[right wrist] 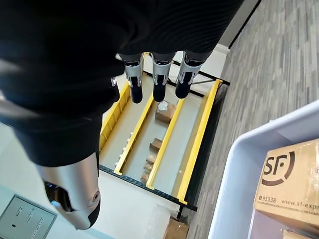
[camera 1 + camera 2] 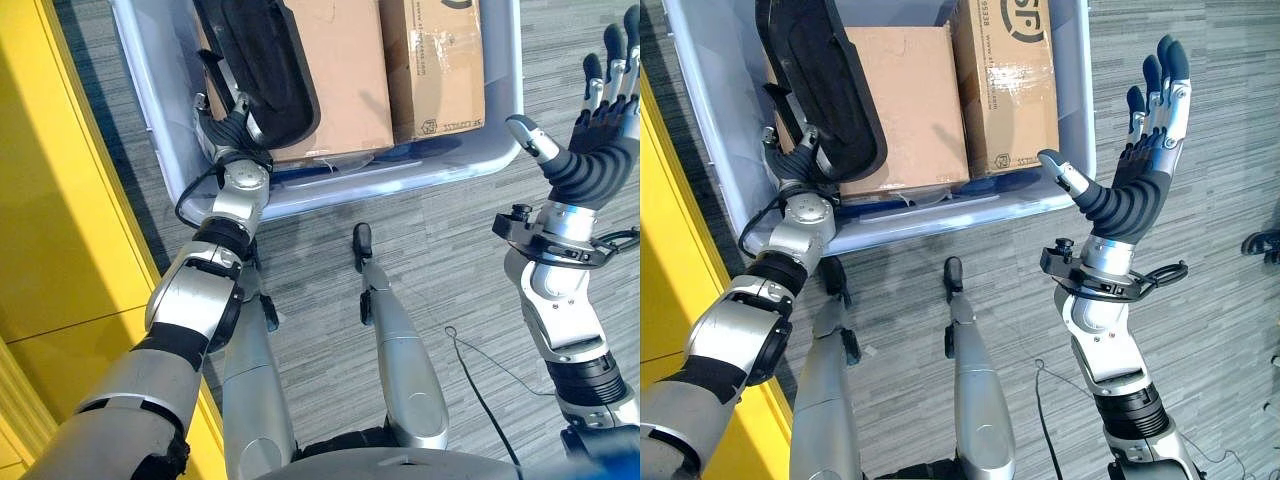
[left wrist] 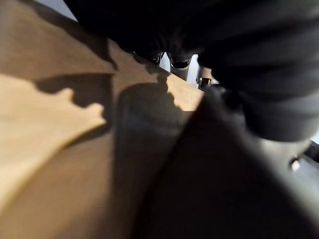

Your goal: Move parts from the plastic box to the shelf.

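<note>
Your left hand [image 2: 800, 160] is down inside the plastic box [image 2: 730, 190], at the near end of a long black part [image 2: 820, 80] that lies on top of a cardboard carton [image 2: 910, 100]. Its fingers are tucked under that part's near end, so you cannot tell whether they have closed on it. The part's long axis runs straight away from this hand toward the far wall of the box, so any lift starts from one end, with most of the length reaching out past the hand. A second carton [image 2: 1005, 80] sits just beside the first, on the side toward your right hand [image 2: 1135, 190]. That hand is raised outside the box, palm facing inward, fingers straight and spread, holding nothing. The left hand is plainly the nearer one. The yellow-railed shelf [image 1: 164, 129] shows past the right hand's fingertips, well apart from the box.
</note>
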Available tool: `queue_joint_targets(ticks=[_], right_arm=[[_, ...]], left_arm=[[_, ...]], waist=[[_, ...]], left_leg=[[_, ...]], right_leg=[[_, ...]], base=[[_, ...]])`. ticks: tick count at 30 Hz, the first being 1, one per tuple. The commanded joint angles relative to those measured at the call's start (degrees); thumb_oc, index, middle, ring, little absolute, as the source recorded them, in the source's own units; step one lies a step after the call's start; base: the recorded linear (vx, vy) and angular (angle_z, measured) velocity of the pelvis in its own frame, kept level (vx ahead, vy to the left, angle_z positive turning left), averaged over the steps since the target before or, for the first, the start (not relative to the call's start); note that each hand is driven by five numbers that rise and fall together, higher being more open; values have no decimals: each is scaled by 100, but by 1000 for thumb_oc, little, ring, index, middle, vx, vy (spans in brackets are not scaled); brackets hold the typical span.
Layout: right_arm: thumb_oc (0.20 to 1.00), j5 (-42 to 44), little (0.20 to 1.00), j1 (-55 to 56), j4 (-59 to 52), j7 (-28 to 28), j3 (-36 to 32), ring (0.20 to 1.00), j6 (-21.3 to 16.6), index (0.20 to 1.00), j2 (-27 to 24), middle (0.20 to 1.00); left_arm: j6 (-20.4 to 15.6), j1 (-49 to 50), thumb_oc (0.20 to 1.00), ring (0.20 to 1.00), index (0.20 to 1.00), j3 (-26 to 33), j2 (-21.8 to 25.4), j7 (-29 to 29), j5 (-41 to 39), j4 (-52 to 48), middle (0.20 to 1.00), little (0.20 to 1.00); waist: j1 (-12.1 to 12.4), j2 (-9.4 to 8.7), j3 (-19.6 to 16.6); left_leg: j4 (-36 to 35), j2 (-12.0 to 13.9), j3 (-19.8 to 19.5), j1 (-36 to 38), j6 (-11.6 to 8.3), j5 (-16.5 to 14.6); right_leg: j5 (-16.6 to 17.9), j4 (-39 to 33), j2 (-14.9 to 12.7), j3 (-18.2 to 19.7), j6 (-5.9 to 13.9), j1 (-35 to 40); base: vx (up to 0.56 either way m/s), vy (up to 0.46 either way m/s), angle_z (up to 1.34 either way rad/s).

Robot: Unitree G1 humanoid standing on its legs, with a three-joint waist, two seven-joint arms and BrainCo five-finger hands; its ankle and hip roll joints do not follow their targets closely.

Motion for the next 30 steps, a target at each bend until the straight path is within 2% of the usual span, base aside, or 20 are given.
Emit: queue_joint_targets(ticks=[1, 13, 21, 23, 25, 30], right_arm=[[1000, -23, 1000, -160, -221, 9, -571, 1000, -246, 1000, -142, 1000], [1000, -78, 1000, -111, -124, 159, -561, 1000, -164, 1000, -91, 1000], [1000, -230, 1000, 121, -107, 251, -695, 1000, -52, 1000, -49, 1000], [1000, -308, 1000, 305, -82, 319, -847, 1000, 5, 1000, 2, 1000], [1000, -316, 1000, 379, -64, 383, -935, 1000, 18, 1000, 16, 1000], [1000, -309, 1000, 461, -34, 492, -1036, 1000, 49, 1000, 44, 1000]], left_arm=[[389, -119, 200, 200, 200, 108, -200, -557, 30, 587, 200, 200], [254, 617, 200, 200, 200, 340, -235, -662, -71, 320, 200, 200], [58, 1636, 200, 200, 200, 662, 61, -555, 204, -1204, 200, 200], [-28, 2336, 200, 200, 200, 920, 319, -465, 711, -2535, 200, 200], [-53, 2697, 200, 200, 200, 1083, 469, -479, 1006, -3161, 200, 200], [-111, 3081, 200, 200, 200, 1362, 661, -589, 1283, -3997, 200, 200]], waist=[[-56, -86, 76], [150, 111, 75], [383, 343, 35], [481, 488, -72], [534, 568, -145], [584, 684, -272]], left_leg=[[476, 80, -134, 131, -96, -518], [293, 6, -146, 645, -89, -472], [3, -43, -146, 1385, -87, -424], [-153, -80, -137, 1695, -78, -375], [-227, -80, -141, 1862, -76, -375], [-404, -90, -131, 2148, -75, -345]], right_leg=[[-37, 560, 222, -145, -171, -76], [-84, 574, 151, -227, -170, 393], [-116, 456, 67, -310, -150, 1058], [-127, 393, 18, -332, -150, 1323], [-150, 362, -3, -349, -147, 1458], [-189, 285, -21, -354, -148, 1661]], base=[[0, 0, 0], [2, 2, -1], [22, 1, 2], [64, 5, 2], [86, -6, 4], [41, 0, 2]])
